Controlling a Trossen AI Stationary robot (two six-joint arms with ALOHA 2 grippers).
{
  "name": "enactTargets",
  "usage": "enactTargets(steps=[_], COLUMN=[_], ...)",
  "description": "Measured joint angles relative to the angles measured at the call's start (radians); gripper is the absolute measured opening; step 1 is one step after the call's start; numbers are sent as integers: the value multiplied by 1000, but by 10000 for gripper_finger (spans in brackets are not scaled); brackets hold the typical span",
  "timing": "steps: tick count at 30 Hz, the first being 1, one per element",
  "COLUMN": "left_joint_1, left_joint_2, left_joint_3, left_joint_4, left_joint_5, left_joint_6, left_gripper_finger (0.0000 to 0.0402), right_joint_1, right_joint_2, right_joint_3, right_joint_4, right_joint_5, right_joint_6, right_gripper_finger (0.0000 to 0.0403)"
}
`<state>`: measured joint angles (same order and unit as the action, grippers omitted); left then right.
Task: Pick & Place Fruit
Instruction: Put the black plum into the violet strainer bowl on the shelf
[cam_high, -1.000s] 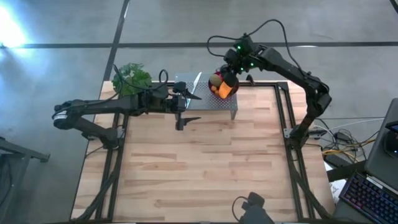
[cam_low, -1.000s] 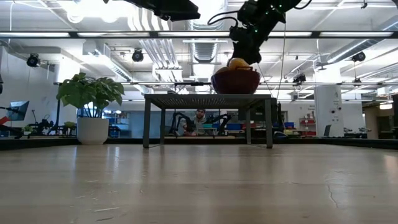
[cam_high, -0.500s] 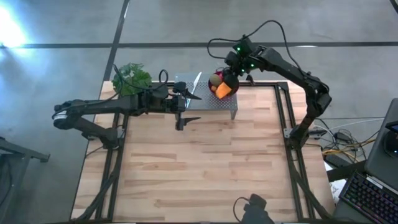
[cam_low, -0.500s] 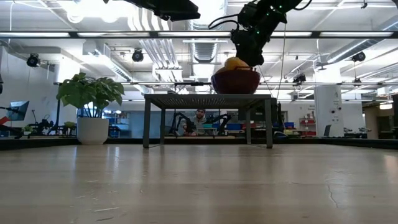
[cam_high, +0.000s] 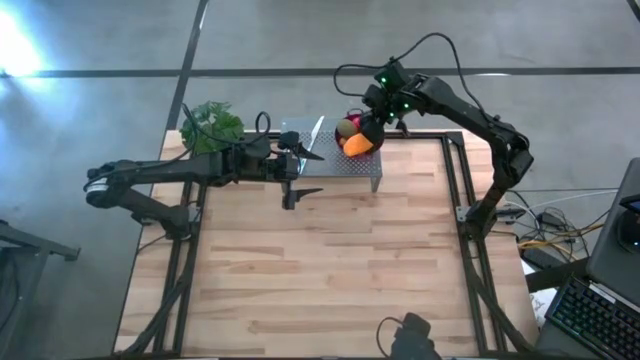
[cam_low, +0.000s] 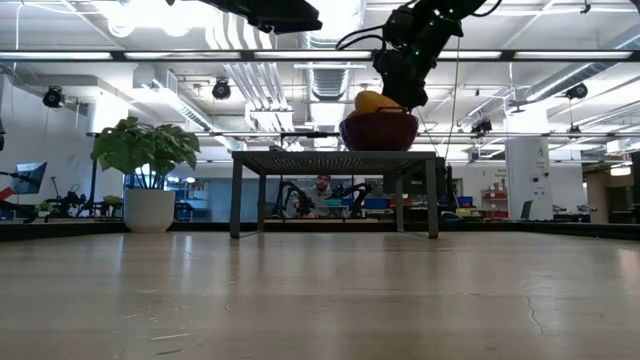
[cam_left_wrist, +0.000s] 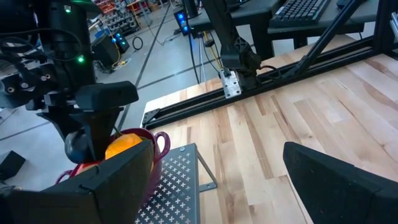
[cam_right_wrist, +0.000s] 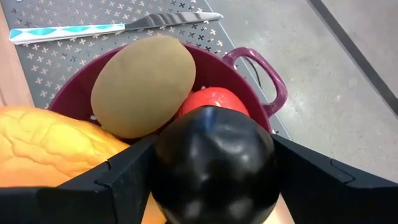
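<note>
No legible text, no labels, no brand marks, no numbers, no signs on any surface in any view, background room lettering too small to make out

A dark, almost black purple ball (cam_right_wrist: 213, 163) shines between the black fingers (cam_right_wrist: 121, 180) of the right gripper (cam_right_wrist: 213, 186). Below it sit an olive-green fruit (cam_right_wrist: 143, 84), a red ball (cam_right_wrist: 211, 99) and an orange fruit (cam_right_wrist: 50, 146) in a purple colander bowl (cam_right_wrist: 249, 68). The grey stand (cam_right_wrist: 93, 12) has a cross-cut pattern; what looks like a knife (cam_right_wrist: 106, 26) has a white-and-turquoise handle. The tabletop (cam_high: 330, 260) is pale wood.
</note>
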<state>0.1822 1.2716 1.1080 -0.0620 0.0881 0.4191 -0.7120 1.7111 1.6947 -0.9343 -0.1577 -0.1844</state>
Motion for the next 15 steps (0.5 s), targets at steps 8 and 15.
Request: enactTargets(steps=[8, 15], left_joint_1=[0, 0], left_joint_2=[0, 0], left_joint_3=[0, 0], left_joint_4=[0, 0], left_joint_5=[0, 0], left_joint_6=[0, 0], left_gripper_finger=[365, 365], right_joint_1=[0, 0], right_joint_2=[0, 0], right_joint_3=[0, 0], right_joint_4=[-12, -12], right_joint_5=[1, 3], right_joint_6=[-5, -24], right_gripper_finger=[271, 293])
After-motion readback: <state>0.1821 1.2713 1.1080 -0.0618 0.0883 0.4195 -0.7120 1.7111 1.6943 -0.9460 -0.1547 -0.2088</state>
